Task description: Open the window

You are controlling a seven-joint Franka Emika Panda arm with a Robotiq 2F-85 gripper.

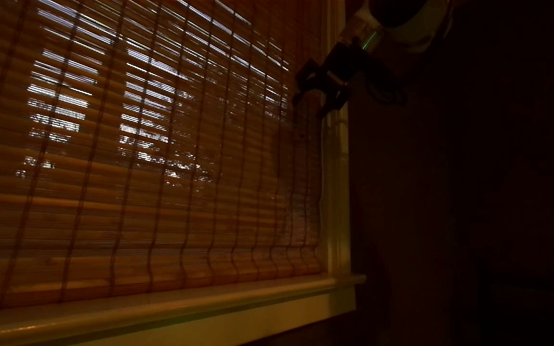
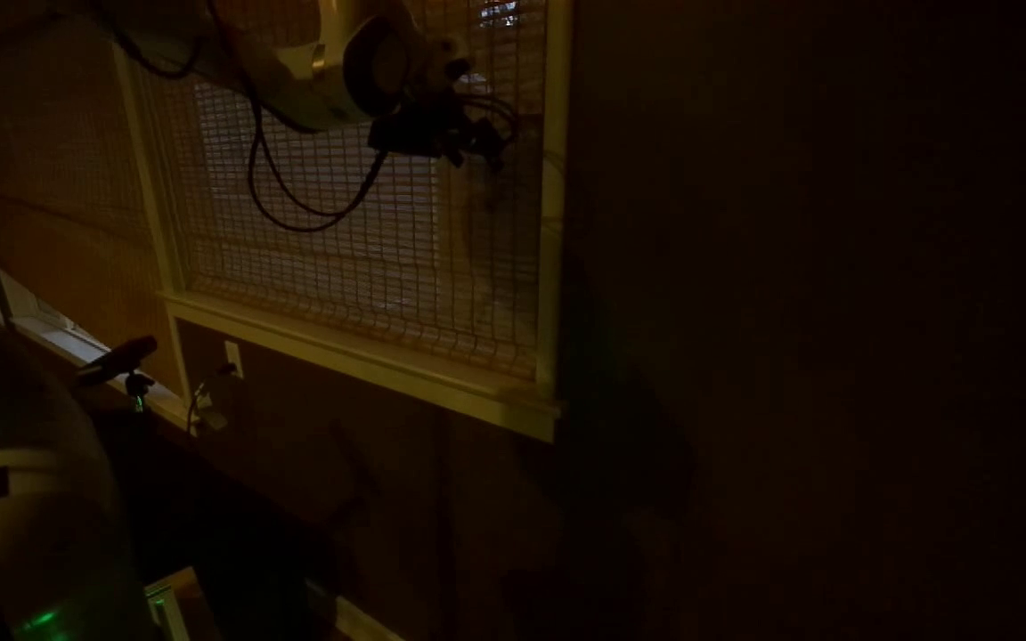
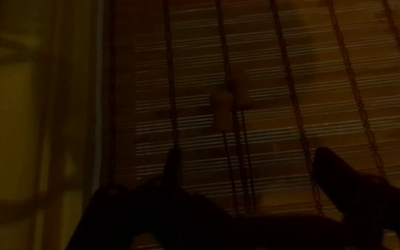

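Nearest the camera in the wrist view, the gripper [image 3: 248, 150] stands in dark silhouette at the lower edge; its jaws are apart, and slats show through the gap. Dark wall [image 2: 745, 267] extends beside and below the window [image 1: 338, 202], which fills much of an exterior view and has a pale frame [image 2: 552, 267]. Reddish-brown bamboo blind [image 1: 161, 163] spans the frame, its lower edge at the sill [image 1: 195, 300]. Light passes between the upper slats; the sash is hidden, so its position cannot be determined. Pale arm [image 2: 326, 98] reaches in front of the upper blind and holds the gripper near the right-hand frame member in both exterior views. Contact between gripper and blind cannot be verified. Black cable [image 2: 299, 230] loops below the arm. Dark elongated device [image 2: 117, 361] sits on a short mount at the left of an exterior view. Pale wall plate [image 2: 233, 359] is fixed below the sill, near its left end. Two cord pulls [image 3: 222, 111] hang in front of the blind, overlapping, above the jaw gap in the wrist view.
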